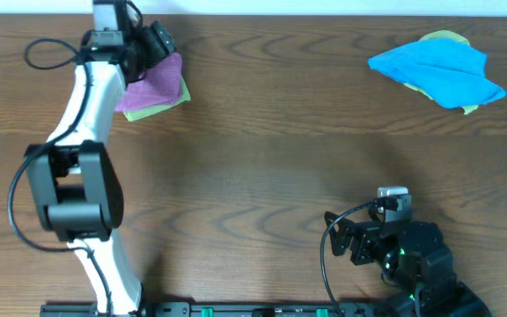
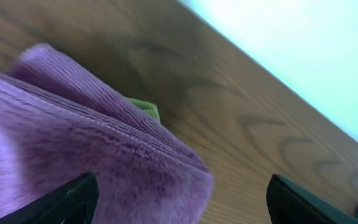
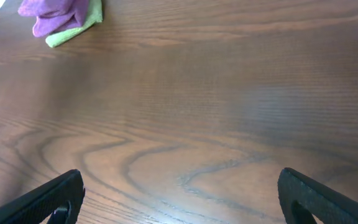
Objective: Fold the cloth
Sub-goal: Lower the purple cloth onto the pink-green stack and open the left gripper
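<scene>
The purple cloth [image 1: 155,84] lies bunched at the table's far left, on top of a yellow-green cloth [image 1: 176,98]. My left gripper [image 1: 152,42] is over its far edge. In the left wrist view the cloth [image 2: 86,155] fills the lower left; the left gripper [image 2: 182,202] is open, with the cloth's folded edge between the fingers. No white tag shows. The cloth also shows far off in the right wrist view [image 3: 51,14]. My right gripper [image 3: 182,199] is open and empty above bare wood near the front right [image 1: 359,238].
A bright blue cloth [image 1: 438,70] lies on a second yellow-green cloth [image 1: 447,37] at the far right. A sliver of the yellow-green cloth under the purple one shows in the left wrist view [image 2: 145,109]. The table's back edge runs just behind the left gripper.
</scene>
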Action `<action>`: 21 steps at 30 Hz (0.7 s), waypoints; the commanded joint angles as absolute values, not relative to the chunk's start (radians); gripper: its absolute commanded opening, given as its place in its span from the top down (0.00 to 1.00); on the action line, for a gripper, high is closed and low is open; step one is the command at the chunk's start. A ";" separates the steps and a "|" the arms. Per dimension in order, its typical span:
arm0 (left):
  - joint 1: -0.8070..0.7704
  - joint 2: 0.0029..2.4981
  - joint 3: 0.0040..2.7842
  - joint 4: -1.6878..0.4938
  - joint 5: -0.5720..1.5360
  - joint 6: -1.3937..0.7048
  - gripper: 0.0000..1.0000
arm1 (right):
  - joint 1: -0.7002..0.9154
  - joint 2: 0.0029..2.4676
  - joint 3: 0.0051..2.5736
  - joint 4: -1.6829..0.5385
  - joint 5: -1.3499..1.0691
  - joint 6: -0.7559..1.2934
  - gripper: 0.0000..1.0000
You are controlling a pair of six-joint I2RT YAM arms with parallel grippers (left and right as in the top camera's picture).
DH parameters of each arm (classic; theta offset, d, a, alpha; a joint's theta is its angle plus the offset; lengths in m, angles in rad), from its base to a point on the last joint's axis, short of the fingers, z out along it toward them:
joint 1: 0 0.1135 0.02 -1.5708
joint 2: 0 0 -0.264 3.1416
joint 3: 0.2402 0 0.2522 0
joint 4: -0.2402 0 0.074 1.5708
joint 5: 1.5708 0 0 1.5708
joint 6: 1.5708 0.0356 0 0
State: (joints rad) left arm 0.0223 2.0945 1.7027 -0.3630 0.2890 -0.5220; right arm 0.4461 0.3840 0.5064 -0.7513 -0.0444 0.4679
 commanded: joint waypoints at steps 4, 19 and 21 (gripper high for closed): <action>0.015 2.173 1.699 -0.331 0.296 -0.577 0.13 | 0.437 0.378 0.504 -0.754 -0.033 0.485 0.01; 0.019 2.238 1.699 -0.294 0.318 -0.555 0.12 | 0.437 0.378 0.504 -0.754 -0.033 0.485 0.01; 0.020 2.207 1.699 -0.298 0.332 -0.512 0.05 | 0.437 0.378 0.504 -0.754 -0.033 0.485 0.01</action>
State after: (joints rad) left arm 0.0170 2.2196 1.7027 -0.2848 0.3012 -0.5610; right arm 0.4461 0.3840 0.5064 -0.7517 -0.0444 0.4679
